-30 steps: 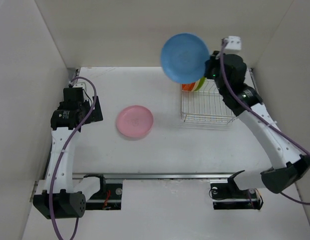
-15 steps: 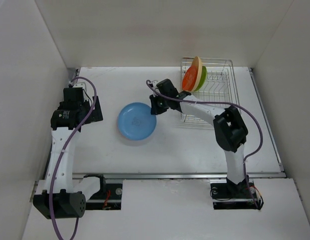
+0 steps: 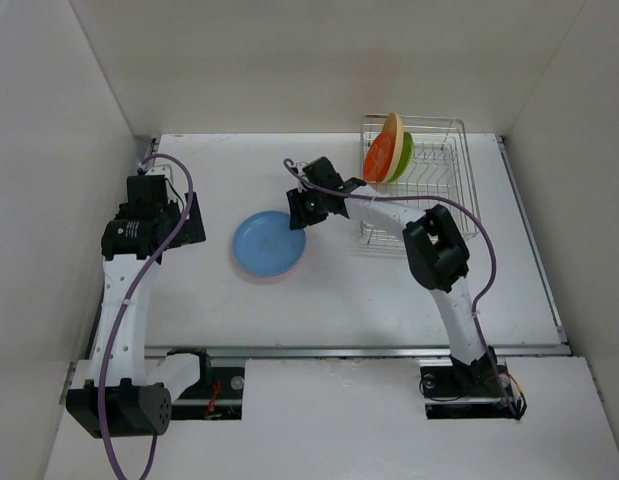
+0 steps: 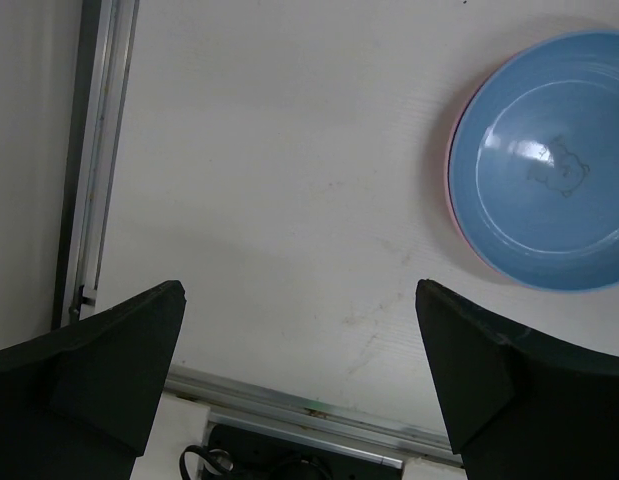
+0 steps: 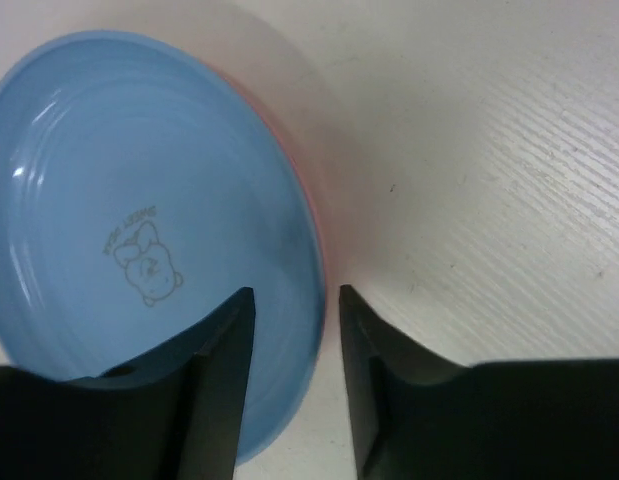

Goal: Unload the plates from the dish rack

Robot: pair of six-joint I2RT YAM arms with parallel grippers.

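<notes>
- The white counter carries everything I'm working with; I take the dish rack at its far right as my reference.
- The dish rack is a silver wire basket. Three plates stand on edge in its far-left corner and lean together. The rest of its bars are bare.
- The blue plate lies face up on the counter well to the left of the dish rack, slightly nearer to me.
- The pink plate sits directly under the blue one, with only a thin crescent of rim showing.
- The orange plate is the left one of the three in the rack.
- The lime green plate is on the right, with a cream plate between it and the orange one.
- The right end effector is between the dish rack and the blue plate. Its fingers straddle that plate's rim with a narrow gap, and I cannot tell whether they are pinching it.
- The left end effector is far left of the dish rack, spread wide and holding nothing.
</notes>
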